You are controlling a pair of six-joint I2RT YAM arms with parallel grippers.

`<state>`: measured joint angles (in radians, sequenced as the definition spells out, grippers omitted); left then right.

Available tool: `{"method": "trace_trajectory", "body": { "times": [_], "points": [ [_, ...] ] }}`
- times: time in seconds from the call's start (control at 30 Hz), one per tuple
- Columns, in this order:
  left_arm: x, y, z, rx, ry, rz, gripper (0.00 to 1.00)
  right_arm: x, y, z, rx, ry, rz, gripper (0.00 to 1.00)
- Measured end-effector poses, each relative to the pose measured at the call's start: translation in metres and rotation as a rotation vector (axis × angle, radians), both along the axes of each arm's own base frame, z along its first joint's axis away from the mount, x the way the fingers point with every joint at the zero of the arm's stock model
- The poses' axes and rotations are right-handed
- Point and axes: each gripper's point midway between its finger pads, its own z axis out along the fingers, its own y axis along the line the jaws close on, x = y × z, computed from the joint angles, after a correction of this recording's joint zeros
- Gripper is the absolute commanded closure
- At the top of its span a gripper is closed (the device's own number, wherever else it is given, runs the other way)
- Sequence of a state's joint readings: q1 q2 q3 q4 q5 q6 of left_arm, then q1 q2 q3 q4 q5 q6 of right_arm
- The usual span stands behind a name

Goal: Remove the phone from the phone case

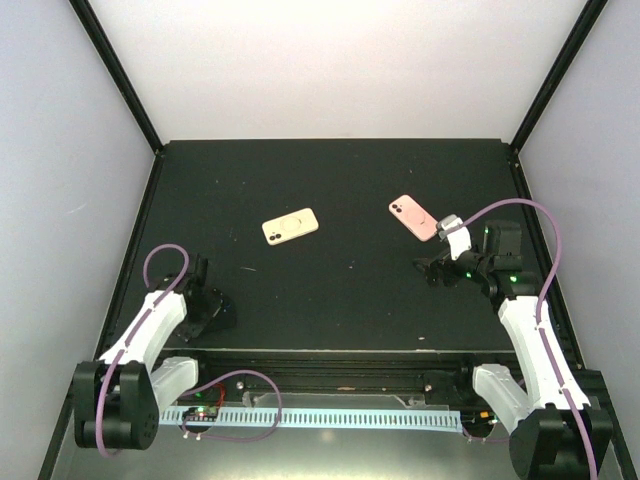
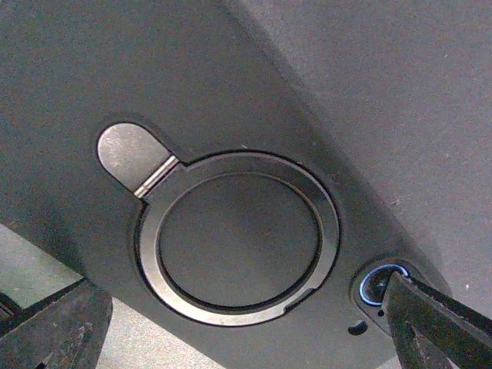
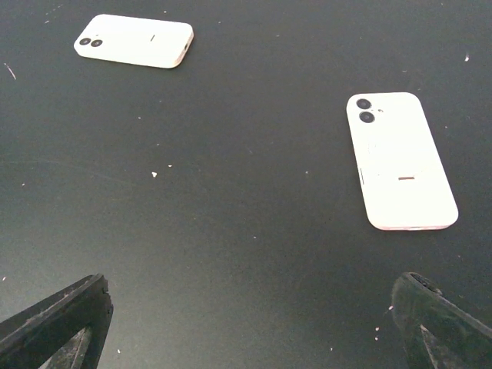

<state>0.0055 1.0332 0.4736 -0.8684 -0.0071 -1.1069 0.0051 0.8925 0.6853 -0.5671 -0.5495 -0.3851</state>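
Two robot arms stand at the near edge of a black bench (image 1: 330, 180), both sets of fingers spread wide and holding nothing.

The right fingers (image 1: 438, 268) hover low over the bench. A pink phone (image 1: 413, 217) lies flat just ahead of them, back up, its twin lenses pointing away from the arm. Seen from the right wrist, it lies ahead of the right-hand finger (image 3: 438, 323) and apart from it, angled slightly. The bench is bare between the two tips.

The cream phone case (image 1: 290, 227) lies flat farther ahead and well off to the left-finger side, back up, with a round mark at its middle. From the right wrist it appears at the far upper left (image 3: 134, 40), showing two dark lens spots. Whether a phone sits inside it cannot be told from either view.

The left fingers (image 1: 201, 272) hang close over a black phone case near the arm's own base, well apart from both the cream case and the pink phone. A metal ring (image 2: 327, 223) with a small tab (image 2: 129, 150) is set into the black case between the tips. A blue-rimmed camera lens sits just beside the right-hand tip.
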Motion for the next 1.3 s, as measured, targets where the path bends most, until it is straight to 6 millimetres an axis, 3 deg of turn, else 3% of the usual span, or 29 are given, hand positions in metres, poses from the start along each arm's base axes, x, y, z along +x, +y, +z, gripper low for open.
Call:
{"method": "trace_trajectory", "body": {
  "times": [0.37, 0.7, 1.03, 1.3],
  "points": [
    [0.014, -0.002, 0.0, -0.016, 0.033, -0.02, 0.04, 0.0, 0.0, 0.001, 0.0, -0.001, 0.003, 0.0],
    [0.038, -0.003, 0.001, -0.009, 0.106, -0.161, 0.01, 0.0, 0.0, -0.001, 0.0, 0.007, 0.003, 0.0],
    [0.06, -0.014, -0.003, 0.06, 0.061, -0.339, 0.01, 0.001, 0.0, -0.005, 0.0, 0.021, 0.003, 0.0],
    [0.07, -0.015, -0.006, 0.07, 0.117, -0.366, 0.11, 0.0, 0.0, -0.006, 0.0, 0.03, 0.003, 0.0]
  ]
}}
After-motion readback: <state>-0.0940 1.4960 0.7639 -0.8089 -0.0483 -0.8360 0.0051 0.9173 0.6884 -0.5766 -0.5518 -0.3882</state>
